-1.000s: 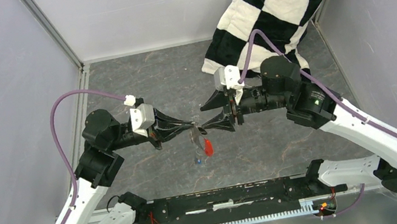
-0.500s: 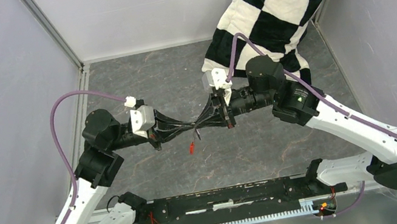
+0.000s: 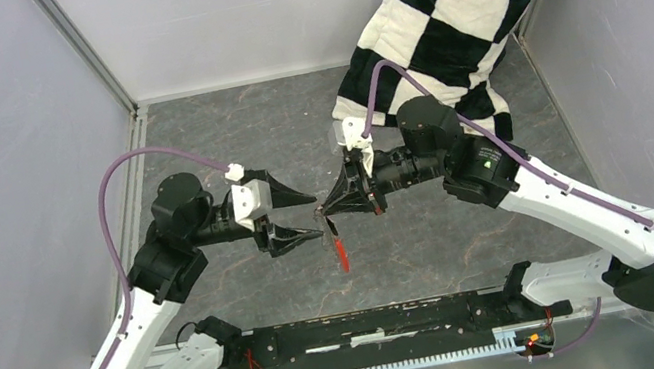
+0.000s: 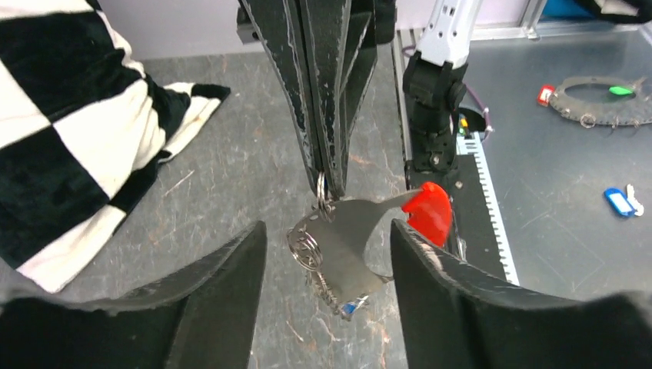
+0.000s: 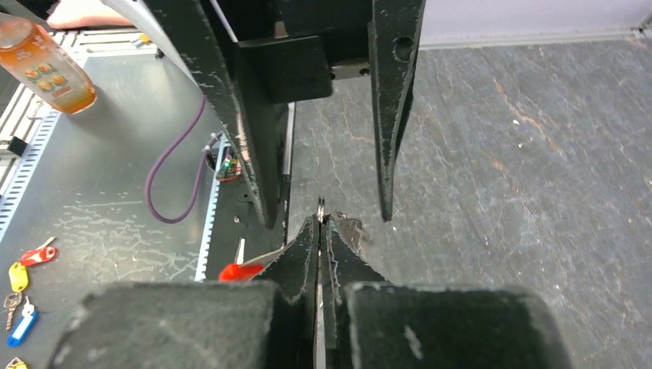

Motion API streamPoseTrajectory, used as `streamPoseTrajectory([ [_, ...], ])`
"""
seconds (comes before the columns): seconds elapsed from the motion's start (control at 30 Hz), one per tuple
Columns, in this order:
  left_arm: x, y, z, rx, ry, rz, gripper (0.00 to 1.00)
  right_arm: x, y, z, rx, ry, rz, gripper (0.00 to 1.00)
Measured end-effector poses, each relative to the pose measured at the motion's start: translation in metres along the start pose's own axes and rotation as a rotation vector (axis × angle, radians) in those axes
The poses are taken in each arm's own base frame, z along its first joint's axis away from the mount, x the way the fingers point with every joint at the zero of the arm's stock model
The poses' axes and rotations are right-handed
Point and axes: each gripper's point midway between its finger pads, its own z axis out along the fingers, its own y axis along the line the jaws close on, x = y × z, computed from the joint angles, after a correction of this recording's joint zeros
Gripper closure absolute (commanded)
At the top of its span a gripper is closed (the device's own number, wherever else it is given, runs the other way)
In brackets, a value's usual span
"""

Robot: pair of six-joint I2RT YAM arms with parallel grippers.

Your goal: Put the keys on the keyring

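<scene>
The keyring [image 3: 328, 225] hangs above the middle of the table, a small metal loop [image 4: 307, 246] with a flat grey piece and a red tag [image 4: 428, 214] dangling below. My right gripper [image 3: 322, 212] is shut on the top ring [image 5: 321, 209]. The red tag [image 5: 238, 270] shows to its left in the right wrist view. A tiny blue-headed key [image 4: 350, 307] hangs at the bottom of the bunch. My left gripper [image 3: 312, 214] faces it from the left, open, one finger on each side of the bunch and touching nothing.
A black-and-white checkered cloth [image 3: 465, 8] lies at the back right. Grey walls close in the slate floor on three sides. Beyond the near rail [image 3: 378, 323], a side bench holds an orange bottle [image 5: 46, 65] and loose coloured key tags [image 5: 23, 300].
The left gripper, shut on the keyring a second ago, has opened. The right gripper has closed on the ring, which now hangs from it.
</scene>
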Motion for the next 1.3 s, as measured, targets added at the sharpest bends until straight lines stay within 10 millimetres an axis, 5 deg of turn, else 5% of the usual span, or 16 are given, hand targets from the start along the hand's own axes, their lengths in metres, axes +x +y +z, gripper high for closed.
streamPoseTrajectory([
  [0.23, 0.016, 0.0, -0.001, -0.03, 0.048, -0.117, 0.12, 0.008, -0.015, -0.002, 0.088, 0.034, 0.013, 1.0],
  [0.5, 0.041, -0.003, 0.002, -0.058, 0.063, -0.263, 0.13, 0.023, -0.036, 0.001, 0.199, 0.086, 0.045, 1.0],
  [0.93, 0.051, 0.043, -0.026, -0.381, 0.115, -0.049, 0.05, 0.034, -0.051, 0.005, 0.29, 0.122, 0.075, 1.0],
  [1.1, 0.043, 0.009, -0.018, -0.209, 0.054, -0.03, 0.0, 0.034, -0.054, 0.01, 0.303, 0.113, 0.095, 1.0],
  [1.3, 0.074, -0.016, -0.007, -0.074, 0.048, -0.105, 0.0, 0.035, -0.051, 0.028, 0.294, 0.104, 0.122, 1.0],
])
